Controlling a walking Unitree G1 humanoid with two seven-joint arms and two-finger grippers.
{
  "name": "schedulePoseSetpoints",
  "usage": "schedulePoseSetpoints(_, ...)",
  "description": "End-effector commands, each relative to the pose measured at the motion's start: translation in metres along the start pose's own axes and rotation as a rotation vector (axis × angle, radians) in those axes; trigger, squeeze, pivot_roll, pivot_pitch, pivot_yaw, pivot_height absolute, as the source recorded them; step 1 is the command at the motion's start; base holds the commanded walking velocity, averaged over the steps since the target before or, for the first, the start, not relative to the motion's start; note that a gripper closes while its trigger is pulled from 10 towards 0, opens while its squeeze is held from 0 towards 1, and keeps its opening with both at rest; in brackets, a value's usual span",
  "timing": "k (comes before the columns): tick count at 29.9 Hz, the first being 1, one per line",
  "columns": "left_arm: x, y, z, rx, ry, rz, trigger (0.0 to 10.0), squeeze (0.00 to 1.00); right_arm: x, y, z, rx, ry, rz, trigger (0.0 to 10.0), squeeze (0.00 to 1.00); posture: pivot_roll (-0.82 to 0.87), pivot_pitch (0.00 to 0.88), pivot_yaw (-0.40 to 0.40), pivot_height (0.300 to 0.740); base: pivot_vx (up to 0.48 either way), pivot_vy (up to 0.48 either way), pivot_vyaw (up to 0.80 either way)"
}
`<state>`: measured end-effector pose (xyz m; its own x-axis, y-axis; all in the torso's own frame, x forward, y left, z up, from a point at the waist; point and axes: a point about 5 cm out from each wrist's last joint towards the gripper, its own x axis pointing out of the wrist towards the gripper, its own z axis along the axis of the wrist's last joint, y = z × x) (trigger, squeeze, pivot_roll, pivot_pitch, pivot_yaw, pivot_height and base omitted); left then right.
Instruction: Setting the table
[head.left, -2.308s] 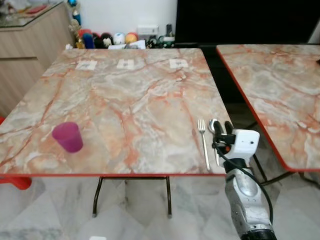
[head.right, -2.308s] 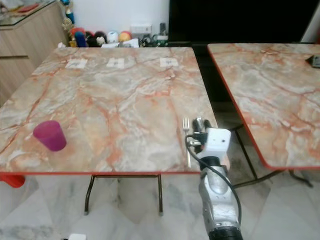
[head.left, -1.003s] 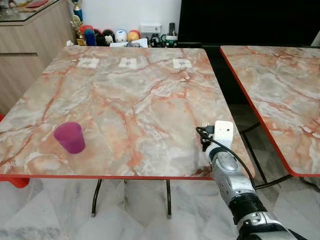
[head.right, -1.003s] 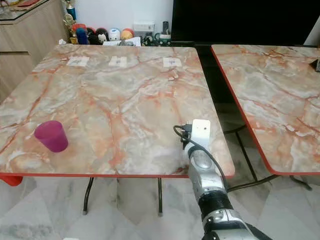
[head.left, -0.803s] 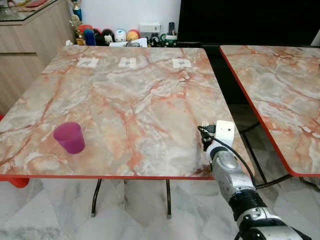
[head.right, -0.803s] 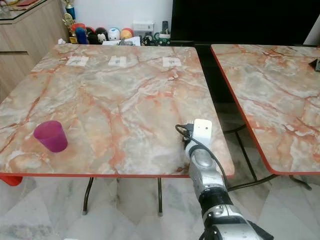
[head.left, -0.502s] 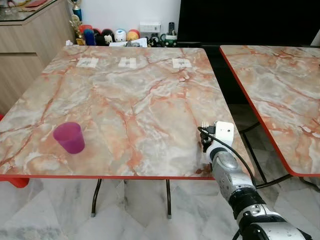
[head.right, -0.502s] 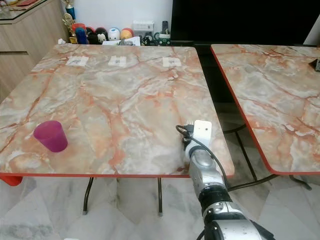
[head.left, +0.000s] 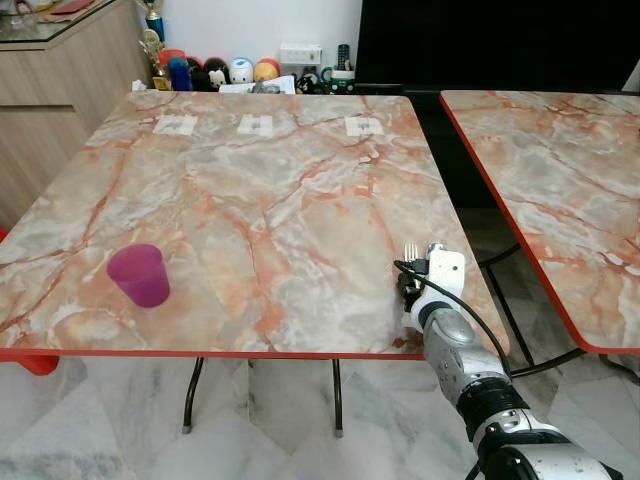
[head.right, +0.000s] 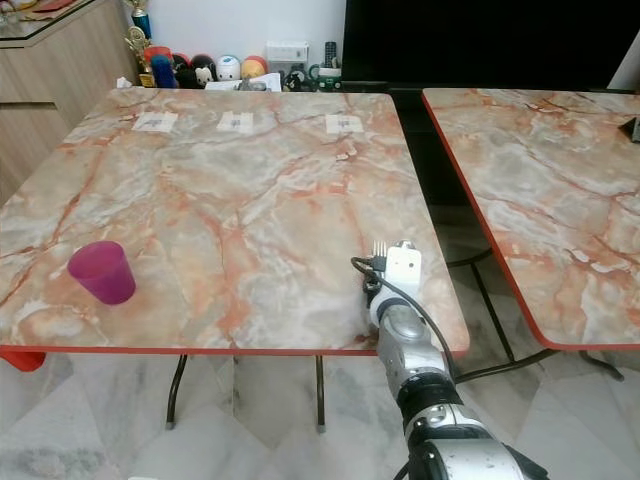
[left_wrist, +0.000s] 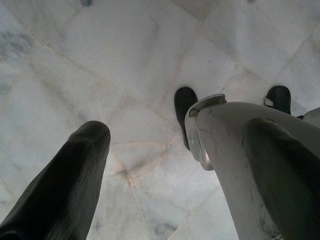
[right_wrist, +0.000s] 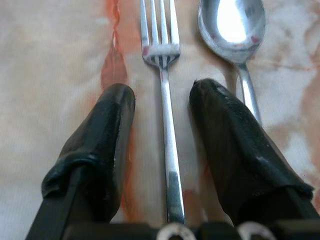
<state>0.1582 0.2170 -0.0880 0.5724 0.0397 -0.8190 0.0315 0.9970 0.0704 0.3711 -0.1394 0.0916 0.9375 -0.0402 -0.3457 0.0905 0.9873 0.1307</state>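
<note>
A silver fork (right_wrist: 167, 125) lies on the marble table (head.left: 250, 200) near its front right corner, and a spoon (right_wrist: 235, 30) rests just to its right. My right gripper (right_wrist: 162, 90) is low over the table and open; its black fingers (right_wrist: 100, 145) straddle the fork's handle without pinching it. From the head view the fork's tines (head.left: 410, 250) poke out beyond the white wrist camera (head.left: 446, 268). A purple cup (head.left: 139, 275) stands upright at the front left. The left gripper (left_wrist: 150, 120) hangs open over the floor.
Three paper labels (head.left: 259, 125) sit along the table's far side. A second marble table (head.left: 560, 180) stands to the right across a narrow gap. A wooden cabinet (head.left: 50, 90) is at the left, and toys (head.left: 210, 72) line the wall.
My right gripper has come down from the table's edge onto the fork, hiding most of it and the spoon. In the last half second it hardly moved.
</note>
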Motion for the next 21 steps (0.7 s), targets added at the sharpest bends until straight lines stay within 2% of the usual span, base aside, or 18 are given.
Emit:
schedulePoseSetpoints(1,-0.002,-0.001,-0.011,-0.003,0.049,-0.004,10.0,0.0,0.0,-0.002,-0.007,0.014,0.038,-0.005,10.0,0.0,0.05,0.124,-0.025,0.74,0.0,0.0,0.0)
schedulePoseSetpoints(5,-0.002,-0.001,-0.012,-0.003,0.051,-0.007,10.0,0.0,-0.001,-0.003,-0.014,0.006,0.064,0.001,10.0,0.0,0.05,0.125,-0.025,0.74,0.0,0.0,0.0)
schedulePoseSetpoints(6,-0.002,-0.001,-0.012,-0.003,0.051,-0.007,10.0,0.0,-0.001,-0.004,-0.015,0.006,0.068,0.002,5.8,0.0,0.05,0.126,-0.024,0.74,0.0,0.0,0.0)
schedulePoseSetpoints(7,-0.002,-0.001,-0.012,-0.003,0.051,-0.008,10.0,0.0,-0.001,-0.004,-0.016,0.006,0.071,0.003,5.8,0.0,0.05,0.126,-0.024,0.74,0.0,0.0,0.0)
schedulePoseSetpoints(9,-0.002,-0.001,-0.012,-0.003,0.052,-0.009,10.0,0.0,-0.001,-0.005,-0.017,0.007,0.073,0.003,0.7,0.0,0.05,0.126,-0.024,0.74,0.0,0.0,0.0)
schedulePoseSetpoints(10,-0.002,-0.001,-0.012,-0.003,0.052,-0.01,10.0,0.0,-0.001,-0.005,-0.017,0.007,0.073,0.003,0.0,0.0,0.05,0.126,-0.024,0.74,0.0,0.0,0.0)
schedulePoseSetpoints(21,-0.003,0.0,-0.015,-0.001,0.061,-0.013,10.0,0.0,-0.002,-0.002,-0.02,-0.002,0.076,0.032,0.0,0.0,0.05,0.134,-0.023,0.74,0.0,0.0,0.0)
